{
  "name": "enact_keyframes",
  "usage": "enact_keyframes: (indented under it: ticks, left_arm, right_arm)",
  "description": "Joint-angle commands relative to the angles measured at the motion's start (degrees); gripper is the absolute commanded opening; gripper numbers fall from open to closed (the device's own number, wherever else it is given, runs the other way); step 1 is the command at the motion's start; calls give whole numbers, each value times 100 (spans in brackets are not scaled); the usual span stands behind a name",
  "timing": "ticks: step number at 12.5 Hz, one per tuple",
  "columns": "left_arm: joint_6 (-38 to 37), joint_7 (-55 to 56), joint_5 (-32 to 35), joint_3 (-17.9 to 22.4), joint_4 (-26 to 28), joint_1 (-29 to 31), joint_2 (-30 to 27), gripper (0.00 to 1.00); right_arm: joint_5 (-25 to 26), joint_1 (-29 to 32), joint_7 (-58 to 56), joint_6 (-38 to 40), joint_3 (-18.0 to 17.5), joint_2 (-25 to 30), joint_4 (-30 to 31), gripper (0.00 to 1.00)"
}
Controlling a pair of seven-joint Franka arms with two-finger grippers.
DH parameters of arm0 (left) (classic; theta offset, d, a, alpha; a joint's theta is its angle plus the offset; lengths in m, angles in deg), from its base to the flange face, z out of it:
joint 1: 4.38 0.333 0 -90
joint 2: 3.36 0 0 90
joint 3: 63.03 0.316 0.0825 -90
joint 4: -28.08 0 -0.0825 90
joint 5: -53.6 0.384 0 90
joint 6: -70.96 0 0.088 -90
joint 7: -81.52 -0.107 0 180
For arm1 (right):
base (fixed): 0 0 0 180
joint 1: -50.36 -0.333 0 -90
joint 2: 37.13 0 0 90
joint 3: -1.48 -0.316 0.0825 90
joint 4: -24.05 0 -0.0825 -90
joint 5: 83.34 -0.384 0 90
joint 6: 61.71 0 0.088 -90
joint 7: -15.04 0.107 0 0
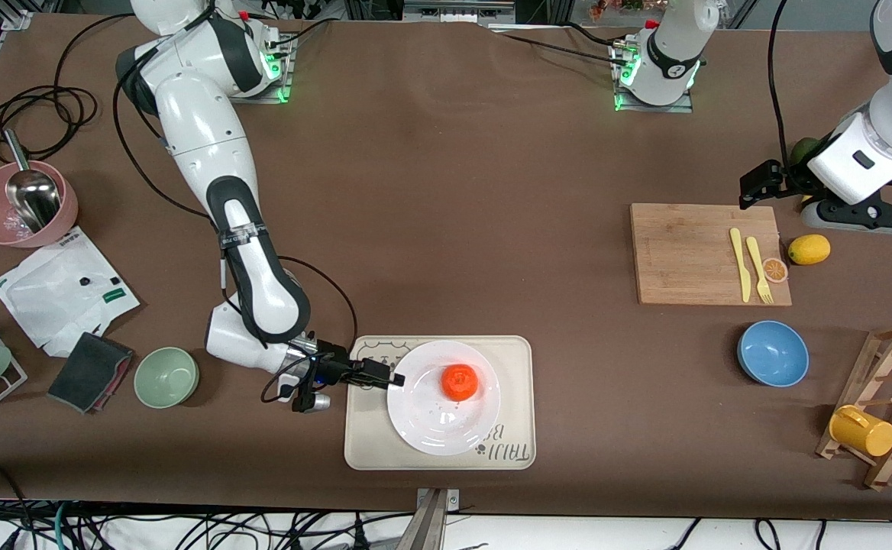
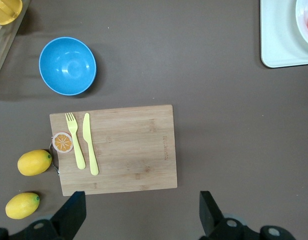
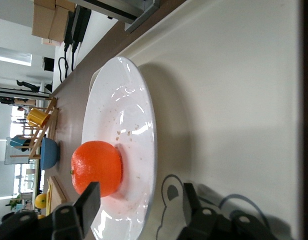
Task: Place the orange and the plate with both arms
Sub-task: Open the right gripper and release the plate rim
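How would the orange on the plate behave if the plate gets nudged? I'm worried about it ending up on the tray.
The orange is round and sits loose on the glossy white plate, so it would likely roll at a nudge. The plate's raised rim may stop a slow roll. The right gripper, open at the rim, is the likeliest source of a bump.

We see the orange (image 1: 460, 381) on the plate (image 1: 431, 428), which sits on the tray (image 1: 513, 451). The cutting board (image 1: 683, 252) lies toward the left arm's end of the desk (image 1: 446, 191), farther from the front camera than the tray.

Brown table (image 1: 446, 191), black cables (image 1: 186, 531) underneath, bright windows (image 3: 11, 57)
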Motion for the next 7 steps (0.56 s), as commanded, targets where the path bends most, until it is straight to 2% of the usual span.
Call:
enact_keyframes:
  ticks: [1, 3, 7]
  left_arm:
    - [-98, -30, -185, -44, -112, 65, 42, 100]
    - [-98, -38, -185, -35, -112, 65, 42, 100]
    - [-98, -38, -185, -43, -112, 65, 42, 100]
  right_arm:
    - [766, 46, 189, 18, 89, 441, 333, 100]
    - [1240, 82, 189, 27, 89, 906, 763, 100]
    - [2654, 143, 522, 280, 98, 1784, 1335, 100]
